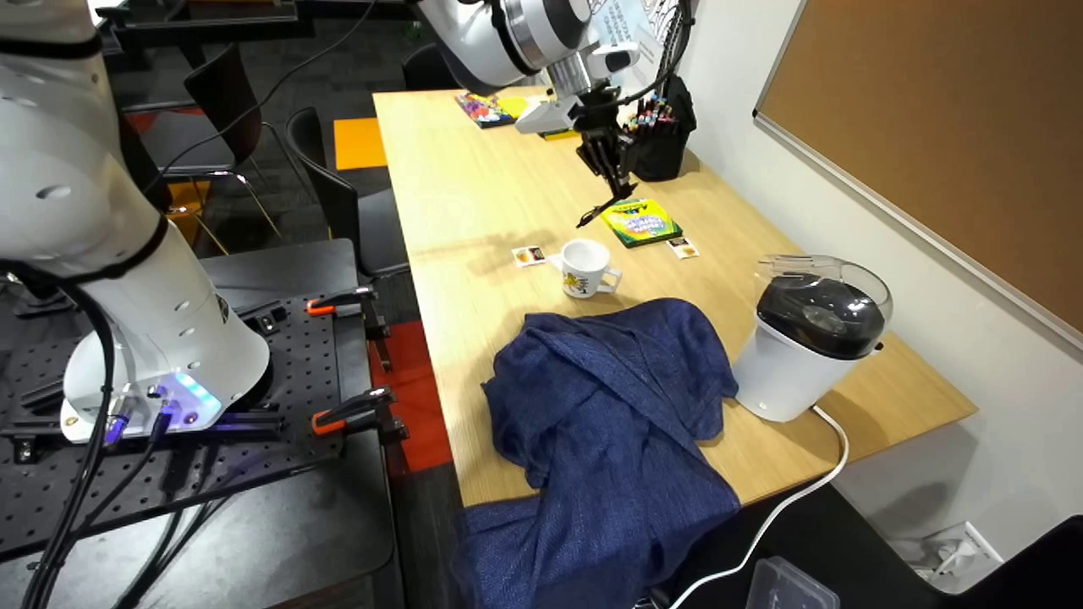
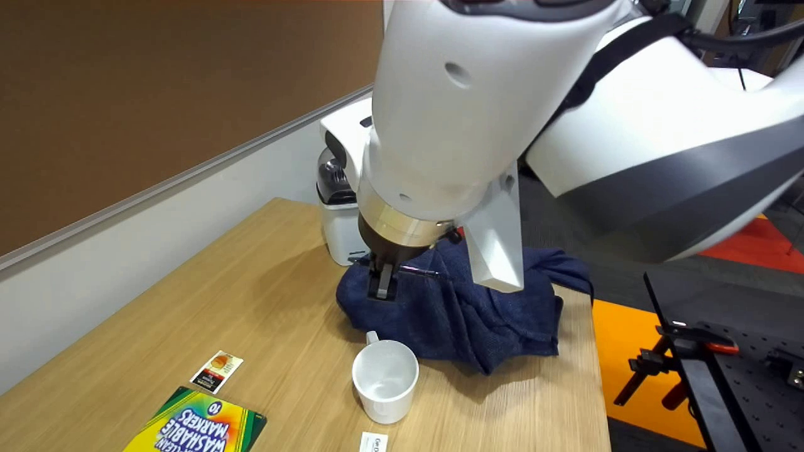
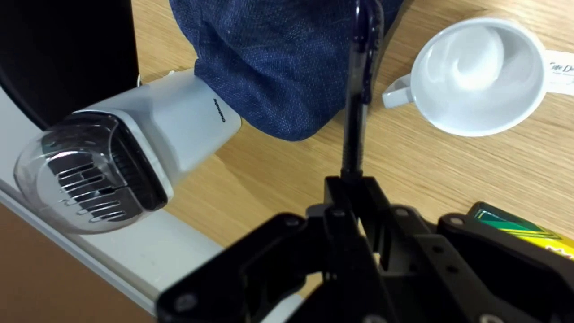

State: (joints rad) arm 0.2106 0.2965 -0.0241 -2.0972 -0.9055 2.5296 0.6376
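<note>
In the wrist view I have the gripper (image 3: 352,181) closed narrow on a dark pen (image 3: 358,89), pinched towards one end, so most of its length sticks out free. That's my chief worry: a knock on the far end would have the leverage to twist it in the pinch. The pen crosses the picture between the blue cloth (image 3: 273,67) and the mug (image 3: 477,80), whose handle points towards the cloth.

In an exterior view the pen hangs at a slant above the counter (image 1: 448,169), near the marker box (image 1: 640,222). I can't judge its height exactly, so coming down too far could jab the box or tip the upright mug. The cloth droops over the counter's edge; if the pen snagged it, the hanging part could drag the rest down and jostle the white machine (image 1: 787,372) just beside it.

In an exterior view the arm (image 2: 440,138) blocks part of the cloth and machine, and the pen is only a thin line. Steering by that alone, I could misread the gap and clip the mug's rim.
</note>
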